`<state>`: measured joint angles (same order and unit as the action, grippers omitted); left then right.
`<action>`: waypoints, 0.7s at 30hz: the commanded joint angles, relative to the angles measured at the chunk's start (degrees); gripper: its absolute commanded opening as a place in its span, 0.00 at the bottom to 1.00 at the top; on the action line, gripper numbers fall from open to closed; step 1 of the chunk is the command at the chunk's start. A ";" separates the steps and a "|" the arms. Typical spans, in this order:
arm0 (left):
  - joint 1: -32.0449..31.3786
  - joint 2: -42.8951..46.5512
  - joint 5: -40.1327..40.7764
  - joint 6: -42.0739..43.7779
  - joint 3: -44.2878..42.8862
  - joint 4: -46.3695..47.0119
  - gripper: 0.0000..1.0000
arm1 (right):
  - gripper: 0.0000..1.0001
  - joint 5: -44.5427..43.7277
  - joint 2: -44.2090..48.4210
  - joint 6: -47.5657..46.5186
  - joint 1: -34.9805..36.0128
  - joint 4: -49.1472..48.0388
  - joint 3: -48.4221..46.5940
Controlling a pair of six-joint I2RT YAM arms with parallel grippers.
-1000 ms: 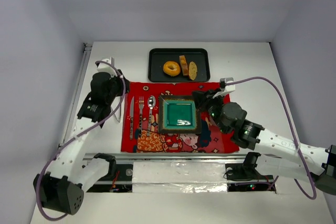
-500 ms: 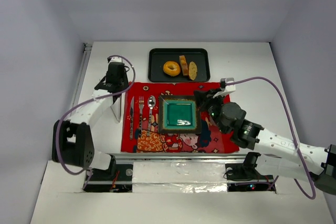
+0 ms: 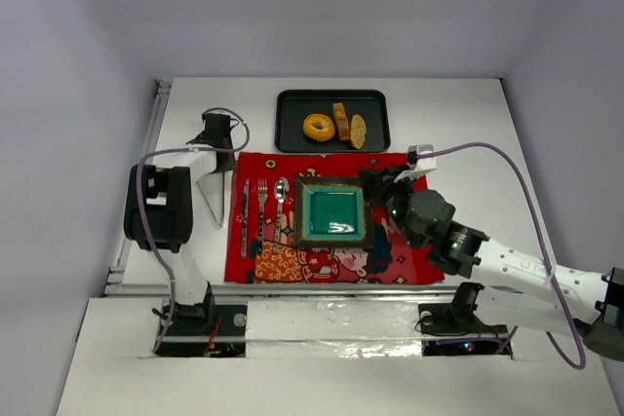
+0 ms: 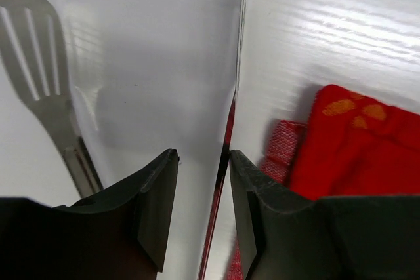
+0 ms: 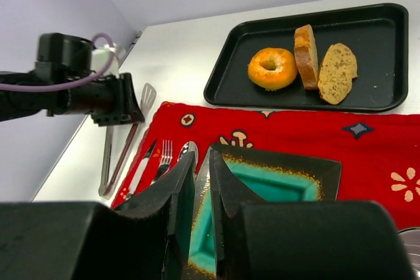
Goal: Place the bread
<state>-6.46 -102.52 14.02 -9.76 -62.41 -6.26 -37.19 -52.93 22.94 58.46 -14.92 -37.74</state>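
The bread lies on a black tray (image 3: 292, 109) at the back: a ring-shaped bagel (image 3: 318, 127) and two oval slices (image 3: 340, 122) (image 3: 358, 131). The right wrist view also shows the bagel (image 5: 272, 68) and the slices (image 5: 305, 56) (image 5: 337, 72). My left gripper (image 3: 216, 151) is low over metal tongs (image 3: 216, 200) left of the mat. Its jaws (image 4: 203, 155) are open around one thin tong arm (image 4: 226, 136), which lies against the right finger. My right gripper (image 5: 202, 155) hovers by the teal plate (image 3: 333, 213), jaws almost closed and empty.
A red patterned mat (image 3: 390, 168) holds the plate, with a knife (image 3: 244, 216), fork (image 3: 261, 207) and spoon (image 3: 280, 197) to its left. The tongs' slotted head (image 4: 39, 50) lies beside the left fingers. White walls close in the table's left, right and back.
My left gripper has come down over the far end of the tongs. The right arm, plate and bread have not moved.
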 commanded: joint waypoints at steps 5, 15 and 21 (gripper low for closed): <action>1.01 -2.59 -1.80 1.67 -3.77 0.64 0.30 | 0.21 -1.22 -0.95 0.44 0.08 -1.17 -1.55; 2.59 -5.33 2.93 2.55 -6.14 -0.24 0.00 | 0.30 6.58 -3.94 0.88 0.08 1.99 -4.01; 2.59 8.08 5.85 0.36 -5.44 0.28 0.00 | 0.47 18.97 -7.54 3.60 0.08 3.84 -6.82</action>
<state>-4.21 -105.75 17.10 -8.14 -67.07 -7.07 -26.11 -59.48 25.15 58.46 -11.35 -40.82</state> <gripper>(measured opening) 0.025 0.453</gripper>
